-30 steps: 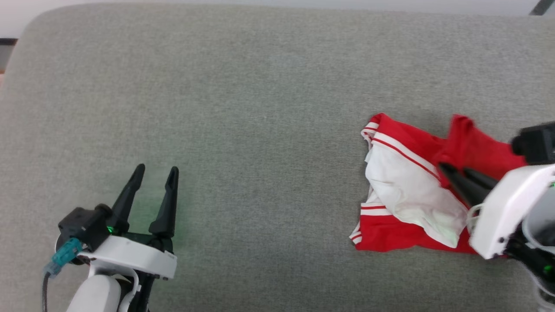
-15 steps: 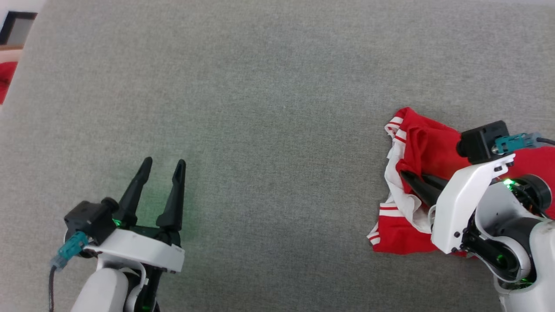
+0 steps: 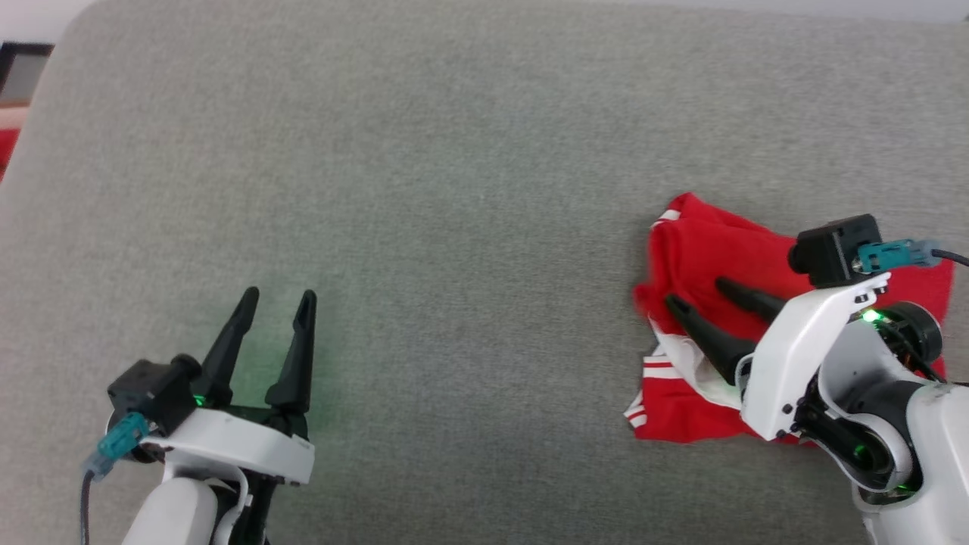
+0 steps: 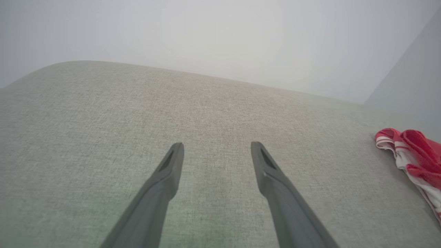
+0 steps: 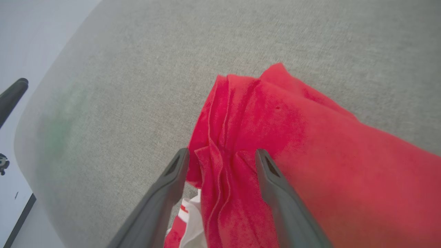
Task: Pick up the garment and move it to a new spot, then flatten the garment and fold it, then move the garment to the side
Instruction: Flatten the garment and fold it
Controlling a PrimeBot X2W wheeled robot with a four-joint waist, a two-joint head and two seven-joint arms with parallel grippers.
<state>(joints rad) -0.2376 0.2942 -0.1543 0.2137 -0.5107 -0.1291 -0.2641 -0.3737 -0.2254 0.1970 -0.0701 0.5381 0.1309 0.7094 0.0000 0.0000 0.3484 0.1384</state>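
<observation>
Right tool (fingers spread wide, clamping nothing) straddles a fold of the crumpled red garment.

surface: grey woven fabric pad, rounded corners | backdrop: pale wall | far-left: dark-edged panel

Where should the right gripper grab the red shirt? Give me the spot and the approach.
Grip the bunched ridge of folds along the edge of the shirt, which lies between the open fingers of the right gripper. Probably come down from above, fingers astride the ridge: it stands up from the cushion, while the flat panel beside it offers little to pinch.
</observation>
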